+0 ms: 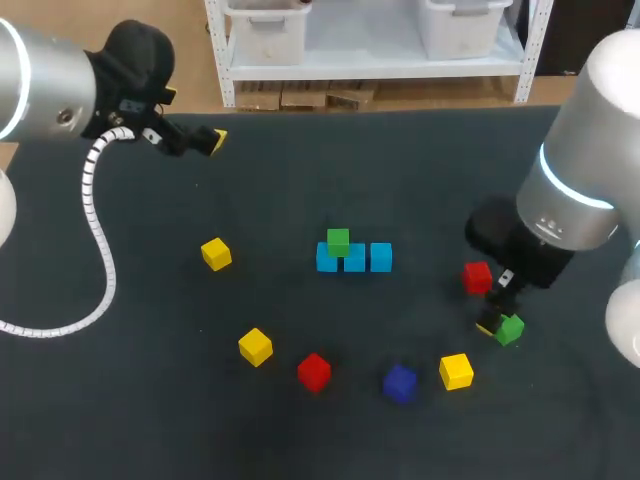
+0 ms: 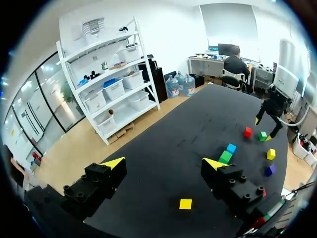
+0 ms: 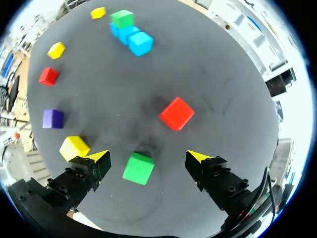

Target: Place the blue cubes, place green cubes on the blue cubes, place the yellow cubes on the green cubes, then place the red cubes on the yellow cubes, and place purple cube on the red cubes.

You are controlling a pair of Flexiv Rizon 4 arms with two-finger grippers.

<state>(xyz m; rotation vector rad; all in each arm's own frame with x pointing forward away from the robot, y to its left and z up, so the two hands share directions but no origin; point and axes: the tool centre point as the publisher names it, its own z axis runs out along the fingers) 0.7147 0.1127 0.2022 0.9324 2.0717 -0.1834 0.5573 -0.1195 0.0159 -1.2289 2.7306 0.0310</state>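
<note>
Now, right gripper (image 3: pixel 147 156) over the loose green cube (image 3: pixel 138 168), near right.
Fingers apart, cube between them ungripped; left gripper (image 2: pixel 164 162) spread, empty, far left. Likely light, rigid: pinch opposite flat faces.

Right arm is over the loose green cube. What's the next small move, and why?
Probably lower the right gripper and close on the loose green cube: it sits on the table between the open fingers, and the blue cubes carry only one green cube so far.

Left arm (image 1: pixel 50 95): yours, held high at the far left.
Left jaws: wide open.
Right arm (image 1: pixel 575 170): yours, lowered at the right.
Right jaws: wide open.
</note>
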